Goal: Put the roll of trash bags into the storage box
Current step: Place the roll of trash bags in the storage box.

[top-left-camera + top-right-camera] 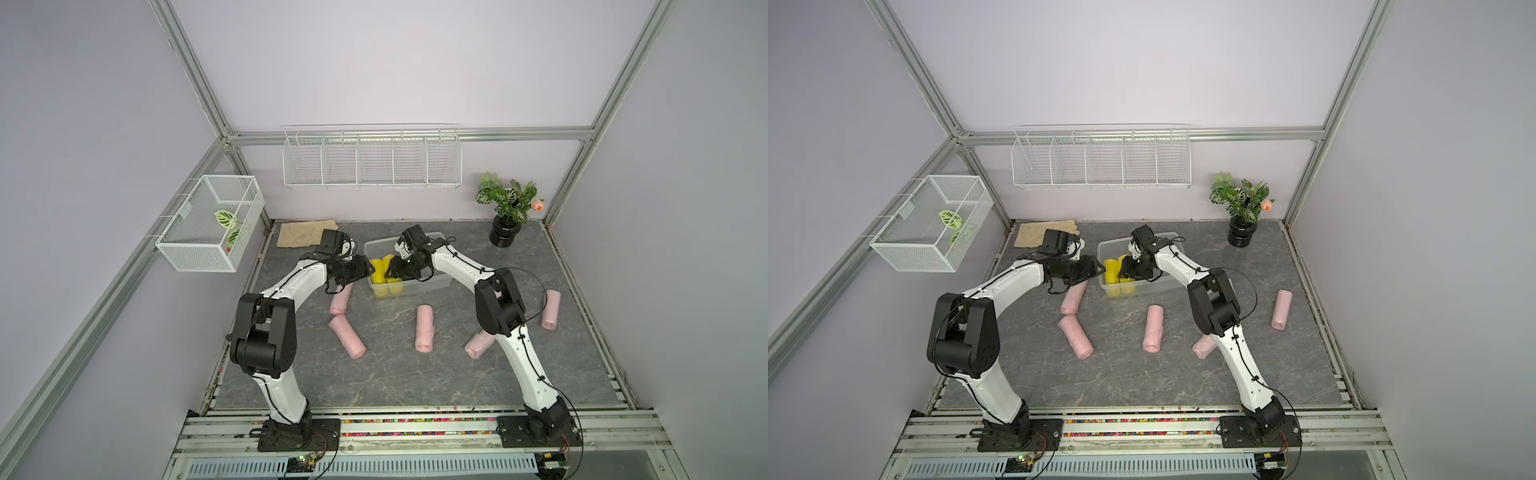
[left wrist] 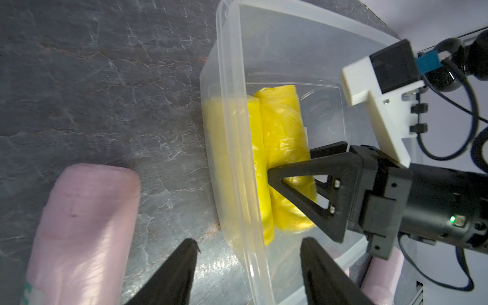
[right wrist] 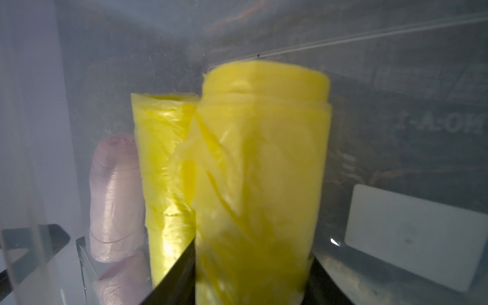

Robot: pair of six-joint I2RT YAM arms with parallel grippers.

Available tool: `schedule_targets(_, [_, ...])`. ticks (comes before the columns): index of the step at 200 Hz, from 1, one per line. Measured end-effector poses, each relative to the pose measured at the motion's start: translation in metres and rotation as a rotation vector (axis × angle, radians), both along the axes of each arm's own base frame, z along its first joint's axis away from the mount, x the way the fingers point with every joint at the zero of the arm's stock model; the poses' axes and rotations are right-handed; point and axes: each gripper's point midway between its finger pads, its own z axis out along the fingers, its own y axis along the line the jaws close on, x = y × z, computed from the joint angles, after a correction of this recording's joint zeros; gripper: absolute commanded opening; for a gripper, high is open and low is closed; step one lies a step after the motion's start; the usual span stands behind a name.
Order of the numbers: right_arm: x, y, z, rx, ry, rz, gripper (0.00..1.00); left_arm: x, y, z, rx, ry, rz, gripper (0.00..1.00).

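Front of worktop: We are looking down on a grey marbled worktop (image 1: 395, 374) where pink rolls of trash bags are lying loose. The middle pink roll (image 1: 424, 328) is lying apart from the box.

Left gripper: The left gripper (image 2: 249, 240) is hovering just outside the box wall, near another pink roll (image 2: 84, 224). Its fingers (image 2: 179, 274) are standing spread and carrying nothing.

Right gripper: The right gripper (image 3: 253, 247) is reaching down inside the box. Its fingers (image 2: 311, 167) are straddling the yellow roll, one on each side. We are unable to tell whether they are pinching it or only flanking it.

Task's roll: The yellow roll of trash bags (image 3: 261, 171) is sitting low inside the storage box (image 1: 432, 284). It is lying alongside and touching a second yellow roll (image 3: 158, 158).

Box: A white label (image 3: 412, 235) is showing through the clear plastic.

Handling: We are judging the roll to be light, soft and slippery. It is thin film wound loosely, with a wrinkled outer flap that could be slipping or peeling under a pinch.

Where to hold: We are suggesting a hold across the middle of the cylinder and on the firm wound body, not the loose flap or the open ends.

Back: A beige cloth (image 1: 305, 233), a potted plant (image 1: 509, 208), a wire rack (image 1: 372, 162) and a mesh basket (image 1: 208, 224) are standing farthest away.
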Motion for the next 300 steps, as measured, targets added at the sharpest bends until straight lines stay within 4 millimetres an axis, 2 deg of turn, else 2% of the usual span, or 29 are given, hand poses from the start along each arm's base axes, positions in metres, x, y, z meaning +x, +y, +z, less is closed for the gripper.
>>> schedule_targets(44, [0.0, 0.0, 0.0, 0.002, 0.002, -0.002, 0.67, 0.0, 0.0, 0.0, 0.0, 0.0, 0.0, 0.67])
schedule_targets(121, [0.001, -0.002, 0.0, -0.003, -0.001, -0.002, 0.71, -0.001, -0.002, 0.0, 0.0, 0.0, -0.004, 0.67])
schedule_targets(187, [0.005, -0.014, 0.001, -0.009, 0.0, -0.018, 0.72, -0.001, -0.002, 0.0, 0.0, 0.0, -0.003, 0.67])
schedule_targets(258, [0.017, -0.029, 0.02, -0.009, -0.036, -0.055, 0.74, -0.001, -0.001, 0.0, 0.003, 0.0, -0.002, 0.67])
schedule_targets(272, [0.018, -0.03, 0.026, -0.003, -0.046, -0.058, 0.74, -0.001, -0.001, 0.0, 0.003, 0.0, -0.002, 0.67])
schedule_targets(300, [0.018, -0.03, 0.03, 0.002, -0.055, -0.054, 0.63, -0.001, -0.001, 0.0, 0.003, 0.0, -0.002, 0.67])
